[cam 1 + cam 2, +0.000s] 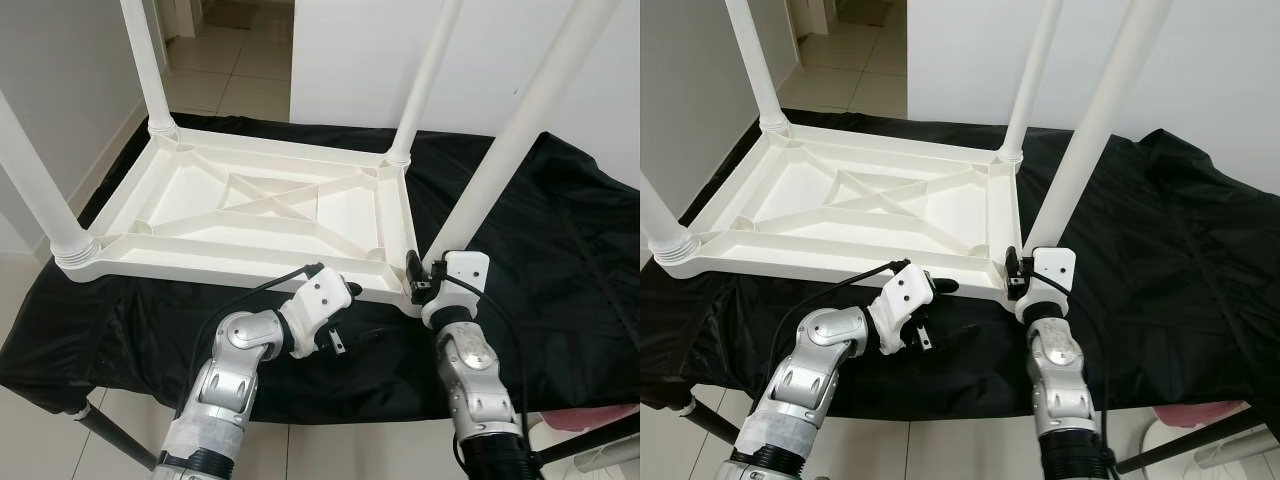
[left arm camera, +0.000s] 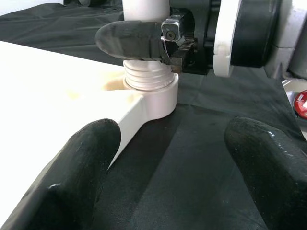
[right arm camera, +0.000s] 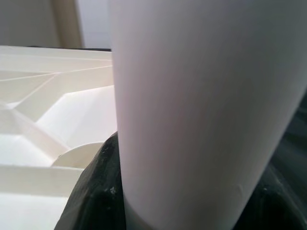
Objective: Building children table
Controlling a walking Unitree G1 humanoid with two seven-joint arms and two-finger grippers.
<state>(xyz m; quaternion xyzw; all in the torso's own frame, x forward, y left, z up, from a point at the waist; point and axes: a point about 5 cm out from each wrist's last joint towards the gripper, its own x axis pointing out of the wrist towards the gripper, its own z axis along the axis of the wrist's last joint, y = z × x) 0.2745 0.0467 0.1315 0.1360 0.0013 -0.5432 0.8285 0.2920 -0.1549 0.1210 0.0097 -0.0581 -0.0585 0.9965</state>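
Black cloth (image 1: 560, 230) covers the low work surface, with tiled floor and white walls beyond. On the cloth lies the white plastic tabletop (image 1: 250, 215), underside up so that its corner sockets face upward to receive legs. All four white legs stand in those sockets.

The right gripper (image 1: 424, 278) is closed around the near-right leg (image 1: 500, 150) just above its threaded collar, low on the leg — a hold that suits turning or steadying the leg at the joint. The right wrist view confirms it: the leg sits between the black fingers (image 3: 96, 191), pressed close.

The left gripper (image 1: 335, 325) hovers beside that same corner, just off the tabletop's near edge. Its fingers (image 2: 86, 158) are spread apart and hold nothing; between them the left wrist view shows the collar (image 2: 146, 79) seated in the corner socket. It appears placed to brace the tabletop against rotation.

Judgement: assembly is near its end — the last leg seems to be under tightening. Whether the thread is fully home cannot be determined.
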